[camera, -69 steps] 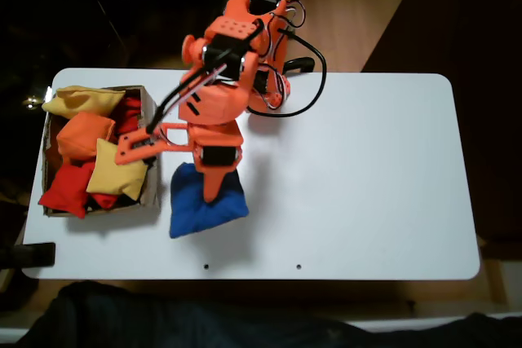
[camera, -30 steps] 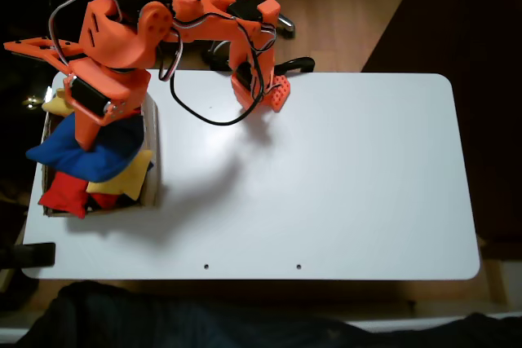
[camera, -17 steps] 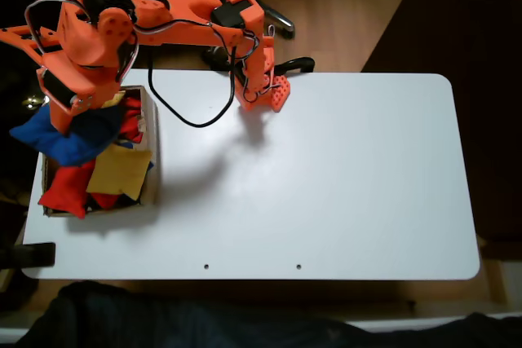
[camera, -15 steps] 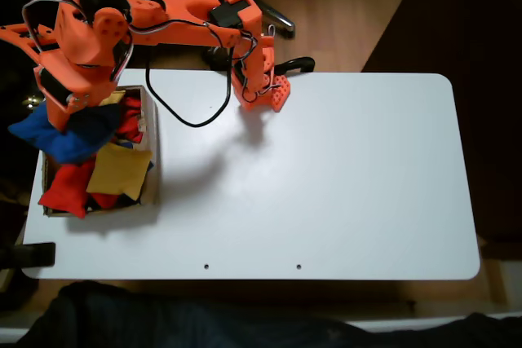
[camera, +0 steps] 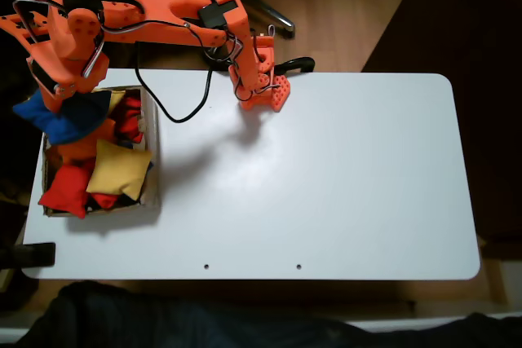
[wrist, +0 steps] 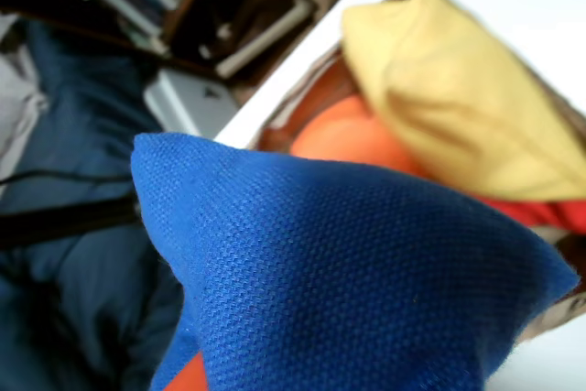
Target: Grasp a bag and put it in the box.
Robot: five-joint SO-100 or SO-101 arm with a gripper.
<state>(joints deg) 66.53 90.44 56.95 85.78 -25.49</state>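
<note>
The fixed view is bright in the middle and very dark at the sides. Light falls from above on the white table, which glows a little pale. The orange arm throws a soft grey shadow on the table beside the box. The corners are nearly black. In the wrist view the blue bag is close and sharp enough to show its weave, but the yellow bag and everything behind look blurry.

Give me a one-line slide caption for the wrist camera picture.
Wrist view: the blue bag hangs close to the lens over the box, where a yellow bag and an orange bag already lie.
</note>
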